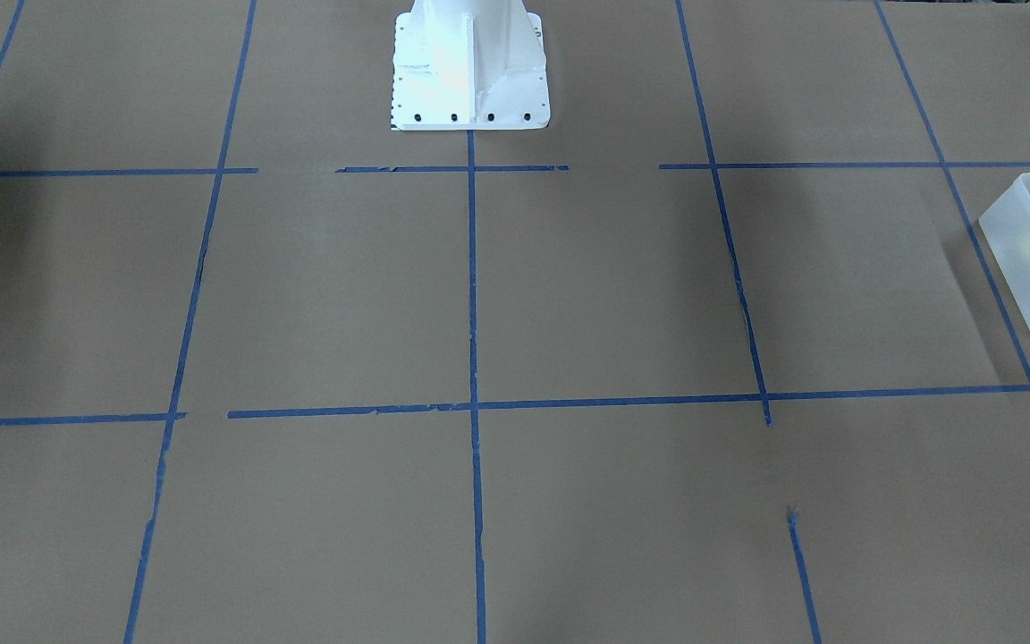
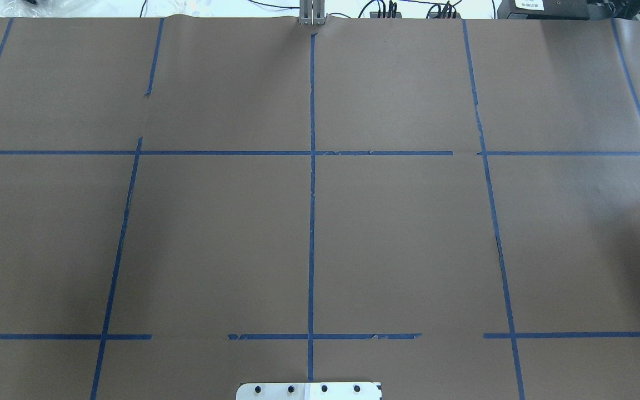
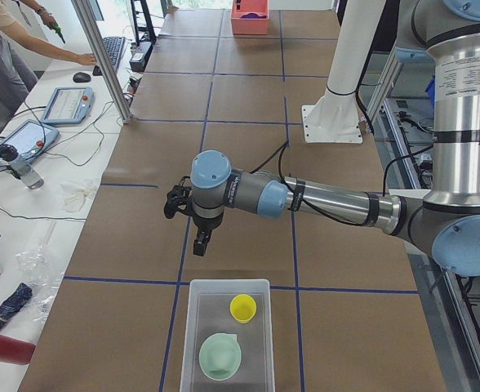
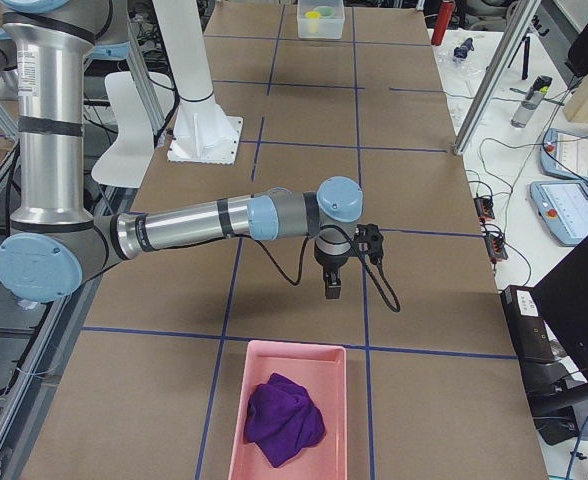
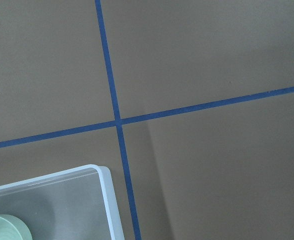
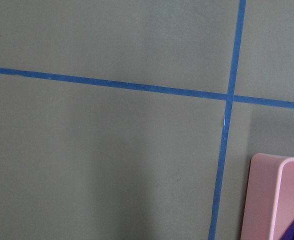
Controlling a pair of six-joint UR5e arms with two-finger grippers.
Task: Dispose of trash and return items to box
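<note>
**Item 1, table's left end.** Box (image 3: pixel 193 327): translucent and rectangular, with its long axis running along the table's length.
- Yellow cup (image 3: pixel 242 308): inside the box, upright, in the half toward the table's middle.
- Mint-green bowl (image 3: pixel 220 357): inside the box, mouth up, in the half toward the left end. It sits close to the cup and seems not to touch it.

**Item 2.** Left gripper (image 3: pixel 200 243): points down and hangs above a crossing of blue tape lines (image 2: pixel 311 222), clear of the table (image 2: pixel 214 239). It is just right of the box's short wall. No object is seen hanging from it. The side view does not show how far the jaws are spread, so that cannot be told.

**Item 3.** Right gripper (image 4: pixel 331 288): points down above the table, just left of the pink tray (image 4: pixel 236 420). The jaw state cannot be told here either.

**Item 4, table's right end.** The pink tray holds a crumpled purple cloth (image 4: pixel 284 420).

**Assessment.**
- Cup and bowl both lie in the box, and the cloth, presumably the trash, lies in the tray, so the task looks all but finished.
- Any further handling at the box would fall to the left arm, since the box lies just leftward of and below its jaws.
- The right arm is well apart from the box, at the opposite end of the table.
</note>
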